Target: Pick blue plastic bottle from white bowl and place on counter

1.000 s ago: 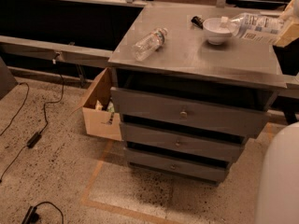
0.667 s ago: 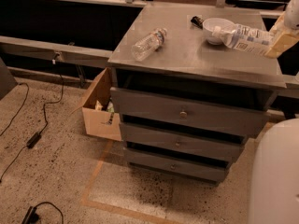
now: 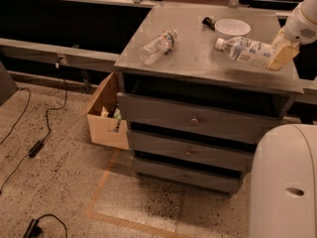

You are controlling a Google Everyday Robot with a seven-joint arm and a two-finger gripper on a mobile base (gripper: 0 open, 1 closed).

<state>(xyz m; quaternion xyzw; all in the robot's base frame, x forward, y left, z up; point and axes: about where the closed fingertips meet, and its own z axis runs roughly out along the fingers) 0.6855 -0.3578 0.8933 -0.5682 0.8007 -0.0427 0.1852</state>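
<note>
The blue plastic bottle (image 3: 246, 50), clear with a pale blue-and-white label and white cap, lies on its side low over the counter (image 3: 198, 58), just in front of the white bowl (image 3: 232, 28), cap pointing left. My gripper (image 3: 280, 55) is at the counter's right edge, opening around the bottle's base end with its tan fingers (image 3: 283, 52). I cannot tell whether the bottle rests on the counter or hangs just above it. The bowl is empty.
A smaller clear bottle without a label (image 3: 157, 46) lies on the counter's left part. A small dark object (image 3: 208, 22) lies left of the bowl. A cardboard box (image 3: 106, 118) stands on the floor left of the drawers. Cables run across the floor (image 3: 34, 148).
The gripper has carried the bottle from above the bowl, forward and down to the counter in front of the bowl. The bowl has stayed in place.
</note>
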